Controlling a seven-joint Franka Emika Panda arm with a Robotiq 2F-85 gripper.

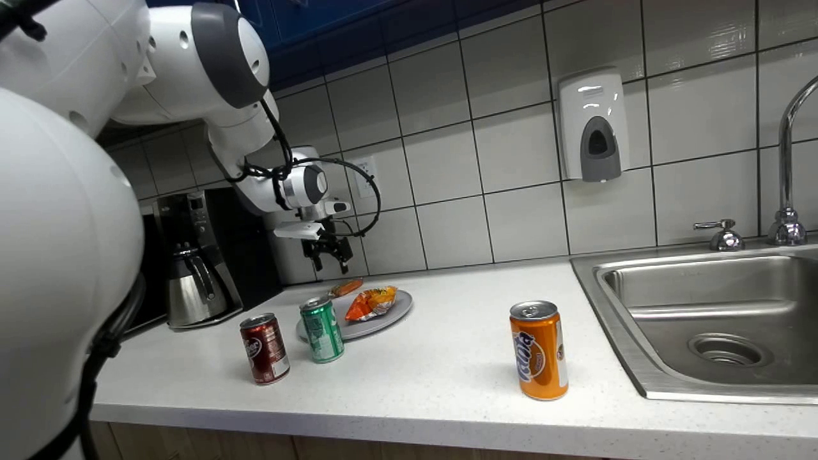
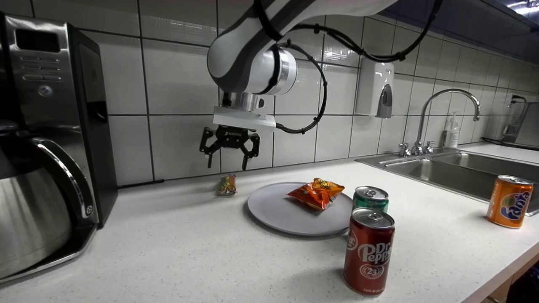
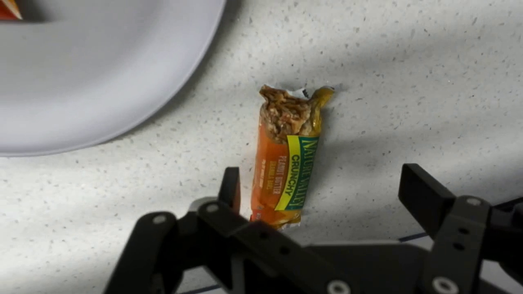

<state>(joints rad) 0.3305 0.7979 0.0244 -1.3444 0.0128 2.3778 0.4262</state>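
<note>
My black gripper (image 2: 227, 165) is open and empty, above the counter near the tiled wall; it also shows in an exterior view (image 1: 331, 266). Below it lies a Nature Valley granola bar (image 3: 286, 163) in an orange, yellow and green wrapper, flat on the counter. The bar also shows in both exterior views (image 1: 347, 287) (image 2: 227, 185). In the wrist view the open jaws (image 3: 320, 179) straddle the bar's lower part, with the bar closer to the left finger; the fingers appear apart from it. A grey plate (image 2: 269, 210) beside the bar holds an orange snack bag (image 2: 318, 193).
A green can (image 1: 321, 329) stands by the plate's edge, a dark red Dr Pepper can (image 2: 370, 252) close to it. An orange Fanta can (image 1: 540, 351) stands near the steel sink (image 1: 620, 345). A coffee maker (image 1: 198, 275) stands at the counter's other end; the tiled wall (image 1: 447, 223) runs behind.
</note>
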